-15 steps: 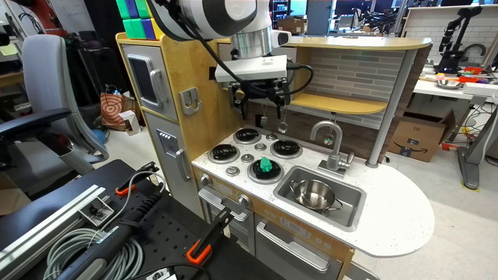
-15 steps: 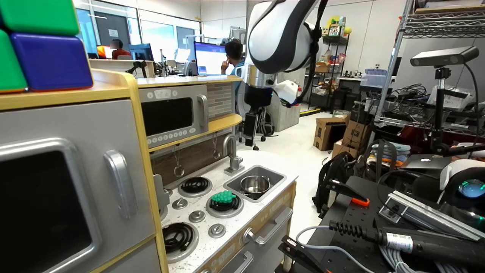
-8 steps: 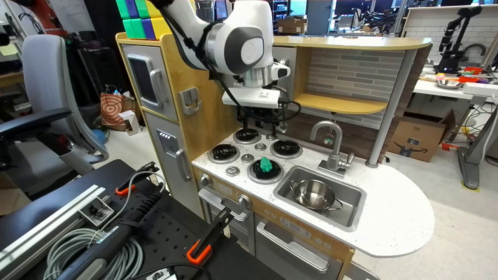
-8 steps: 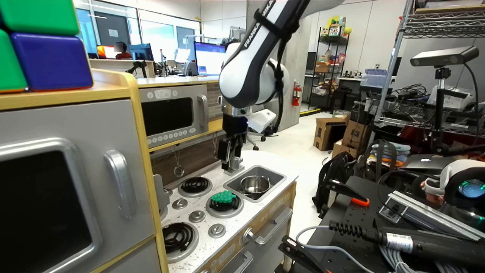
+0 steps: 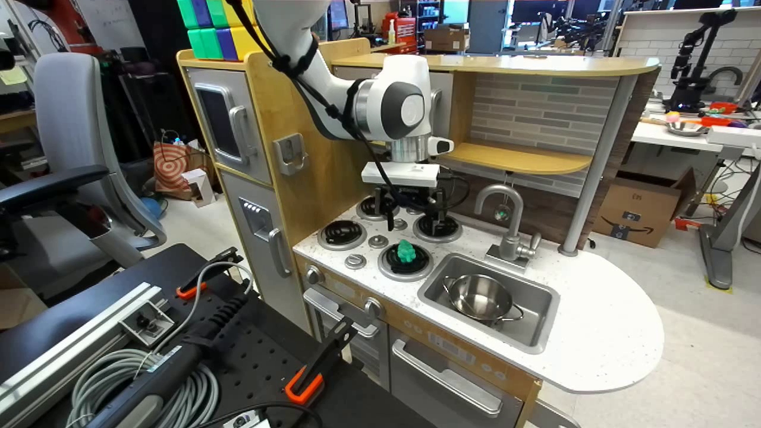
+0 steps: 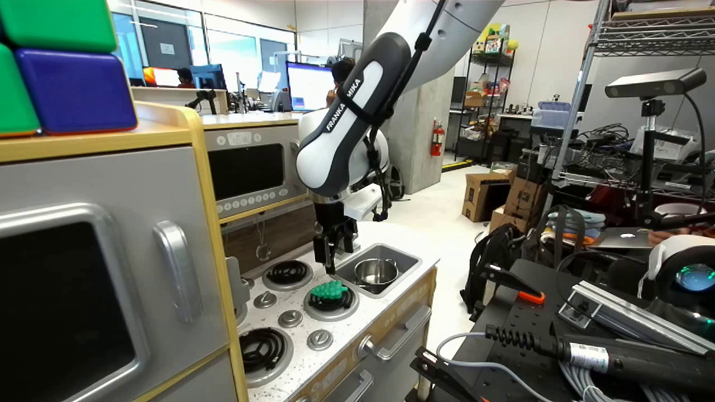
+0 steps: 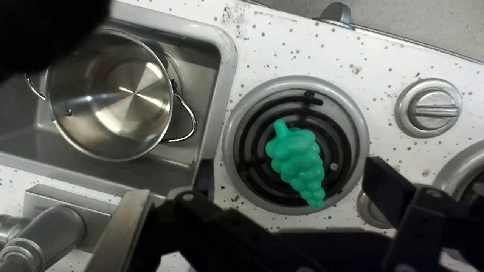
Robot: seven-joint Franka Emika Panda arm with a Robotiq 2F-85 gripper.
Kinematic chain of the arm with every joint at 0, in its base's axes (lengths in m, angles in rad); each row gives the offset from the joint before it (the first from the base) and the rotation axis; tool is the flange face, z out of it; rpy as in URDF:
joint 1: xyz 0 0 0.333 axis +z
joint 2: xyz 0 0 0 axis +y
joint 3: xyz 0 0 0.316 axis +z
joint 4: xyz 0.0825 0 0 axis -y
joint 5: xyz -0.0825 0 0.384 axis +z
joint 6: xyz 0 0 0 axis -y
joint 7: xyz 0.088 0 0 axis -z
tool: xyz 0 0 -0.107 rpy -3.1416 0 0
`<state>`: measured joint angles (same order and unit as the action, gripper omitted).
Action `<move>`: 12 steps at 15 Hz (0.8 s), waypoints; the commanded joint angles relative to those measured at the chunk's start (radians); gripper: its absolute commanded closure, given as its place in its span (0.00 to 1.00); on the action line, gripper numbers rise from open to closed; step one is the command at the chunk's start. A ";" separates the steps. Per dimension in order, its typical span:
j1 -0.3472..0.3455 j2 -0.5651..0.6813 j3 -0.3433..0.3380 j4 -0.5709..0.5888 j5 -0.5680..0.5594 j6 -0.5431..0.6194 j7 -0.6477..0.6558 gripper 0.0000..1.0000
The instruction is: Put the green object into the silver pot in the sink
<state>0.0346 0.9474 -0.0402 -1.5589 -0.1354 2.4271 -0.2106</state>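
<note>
The green object (image 5: 406, 251), a bumpy grape-bunch-shaped toy, lies on a black burner beside the sink; it also shows in the other views (image 6: 329, 290) (image 7: 297, 162). The silver pot (image 5: 480, 297) stands upright in the sink (image 5: 535, 318) with its handles out to the sides; its inside looks empty in the wrist view (image 7: 113, 94), where a dark blurred shape hides part of it. My gripper (image 5: 414, 226) is open with nothing between its fingers. It hangs above the stove. In the wrist view the open jaws (image 7: 288, 165) stand wide on either side of the green object, at a distance above it.
A curved faucet (image 5: 502, 205) rises behind the sink, right of the gripper in the first outside view. A yellow shelf (image 5: 517, 157) overhangs the counter's back. A tall wooden cabinet (image 5: 318, 131) stands beside the stove. Knobs (image 7: 429, 107) stick up from the counter.
The arm has come down from above the counter's back and moved forward, toward the green object. The gripper stays open. The green object and pot have not moved.
</note>
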 commanded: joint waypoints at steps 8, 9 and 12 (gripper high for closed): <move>-0.058 -0.008 0.028 -0.051 -0.122 0.002 -0.252 0.00; -0.063 -0.010 0.028 -0.074 -0.146 0.032 -0.289 0.00; -0.111 -0.037 0.093 -0.163 -0.054 0.142 -0.225 0.00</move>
<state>-0.0187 0.9553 -0.0188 -1.6226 -0.2456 2.4717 -0.4770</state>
